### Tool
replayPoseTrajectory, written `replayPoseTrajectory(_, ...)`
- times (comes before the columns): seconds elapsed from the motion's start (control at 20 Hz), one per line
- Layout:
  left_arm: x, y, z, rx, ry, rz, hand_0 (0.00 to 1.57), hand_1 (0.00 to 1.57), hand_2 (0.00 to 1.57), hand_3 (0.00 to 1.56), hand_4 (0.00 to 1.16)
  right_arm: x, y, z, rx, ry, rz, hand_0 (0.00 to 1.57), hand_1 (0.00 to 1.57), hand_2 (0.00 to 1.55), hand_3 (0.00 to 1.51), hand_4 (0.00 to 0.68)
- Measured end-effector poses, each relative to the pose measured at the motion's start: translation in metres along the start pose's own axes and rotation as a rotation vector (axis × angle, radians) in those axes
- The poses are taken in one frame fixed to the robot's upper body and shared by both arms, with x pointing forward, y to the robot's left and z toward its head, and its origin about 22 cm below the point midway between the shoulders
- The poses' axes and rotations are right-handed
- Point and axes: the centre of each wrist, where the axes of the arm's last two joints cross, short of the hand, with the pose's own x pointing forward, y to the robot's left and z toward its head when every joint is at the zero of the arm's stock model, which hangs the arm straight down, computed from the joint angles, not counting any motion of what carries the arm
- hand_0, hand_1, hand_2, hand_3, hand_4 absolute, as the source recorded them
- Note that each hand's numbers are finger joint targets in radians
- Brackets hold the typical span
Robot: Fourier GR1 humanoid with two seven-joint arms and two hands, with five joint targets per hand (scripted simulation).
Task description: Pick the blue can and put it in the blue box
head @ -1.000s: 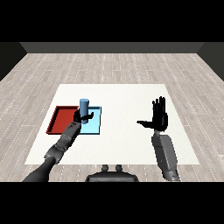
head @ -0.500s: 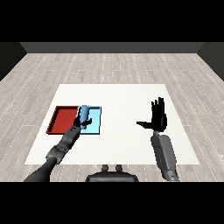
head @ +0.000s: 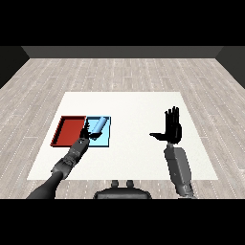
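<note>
- Head view looks down over a white table, a broad pale rectangle that fills the middle of the scene.
- Around the table spreads a floor of pale grey-brown planks, their seams running toward the far side of the room.
- A dark wall closes the room beyond the floor.
- On the table's left part a red tray and a light blue tray lie side by side, their inner edges touching, the red one further left.
- The blue can lies tilted over inside the light blue tray, its upper end pointing away and to the right.
- The left hand sits at the near left edge of the light blue tray, right against the lower end of the can; whether its fingers are curled round the can or let go, the view does not show.
- Its grey forearm runs back to the lower left corner.
- The right hand is held upright above the table's right part, fingers straight and spread, thumb out to the left, holding nothing, well apart from both trays.
</note>
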Motion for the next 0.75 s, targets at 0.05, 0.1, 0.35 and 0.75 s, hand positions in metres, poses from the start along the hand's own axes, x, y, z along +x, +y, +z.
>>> replayPoseTrajectory(0.05, 0.0, -0.002, 0.001, 0.019, -0.007, 0.013, 0.0, 0.0, 0.0, 0.0, 0.0, -0.001, 0.0, 0.001, 0.004, -0.003, -0.003, 0.0, 0.0, 0.0, 0.0, 0.0)
replayPoseTrajectory(0.1, 0.001, -0.002, 0.001, 0.04, -0.016, 0.033, 0.0, 0.0, 0.0, 0.0, 0.0, -0.001, 0.003, -0.001, 0.007, -0.006, -0.001, 0.0, 0.0, 0.0, 0.0, 0.0)
replayPoseTrajectory(0.35, 0.015, 0.001, -0.002, 0.131, -0.168, 0.15, 0.0, 0.0, 0.0, 0.0, 0.0, 0.003, 0.004, -0.001, 0.012, -0.009, -0.013, 0.0, 0.0, 0.0, 0.0, 0.0)
replayPoseTrajectory(0.75, 0.058, -0.01, 0.012, -0.034, -0.605, 0.485, 0.0, 0.0, 0.0, 0.0, 0.0, 0.004, 0.004, 0.005, 0.052, 0.008, 0.009, 0.0, 0.0, 0.0, 0.0, 0.0)
